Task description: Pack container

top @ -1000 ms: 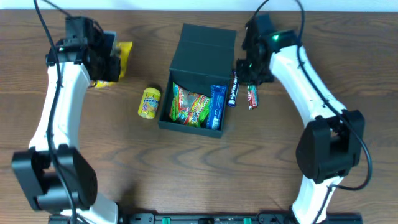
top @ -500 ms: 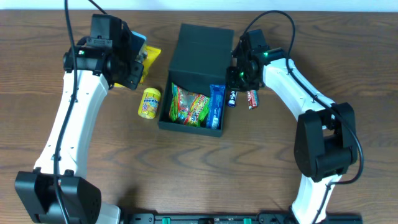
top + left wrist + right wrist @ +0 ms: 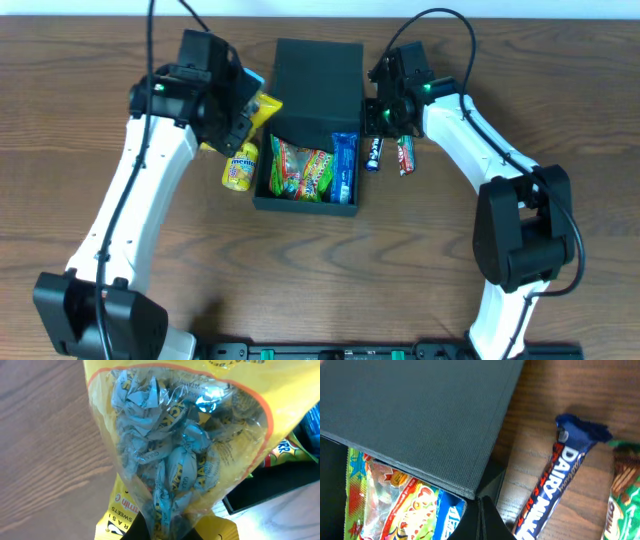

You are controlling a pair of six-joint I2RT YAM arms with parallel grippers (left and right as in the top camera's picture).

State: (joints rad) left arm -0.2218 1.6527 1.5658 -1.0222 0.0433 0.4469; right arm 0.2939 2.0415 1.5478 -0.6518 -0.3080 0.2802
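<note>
Here the container (image 3: pixel 305 209) sits at the middle of the wooden table (image 3: pixel 300 285). Its flap lid (image 3: pixel 420 410) is open on the far side, and in the right wrist view the lid's edge overhangs the back of the contents. Inside lie a bright green, red and yellow sweet packet (image 3: pixel 300 170) on the left and a blue packet (image 3: pixel 343 165) against the right wall.

The left gripper (image 3: pixel 243 100) pinches a yellow candy bag (image 3: pixel 170 455) by one end. Through the bag's clear window you can see silver-blue wrapped sweets. From overhead the bag hangs at the lid's left edge, just above the box's left wall. A yellow Mentos tub (image 3: pixel 240 168) lies on the table just beside that wall, partly under the left arm.

The right gripper (image 3: pixel 481 515) is low at the container's right side, close to the lid's corner. Its fingers are pressed together with nothing between them. Just outside the right wall lies a Dairy Milk bar (image 3: pixel 555 485), and a green Milo bar (image 3: pixel 622 505) lies right beside it, both pointing lengthwise away from the robot.
</note>
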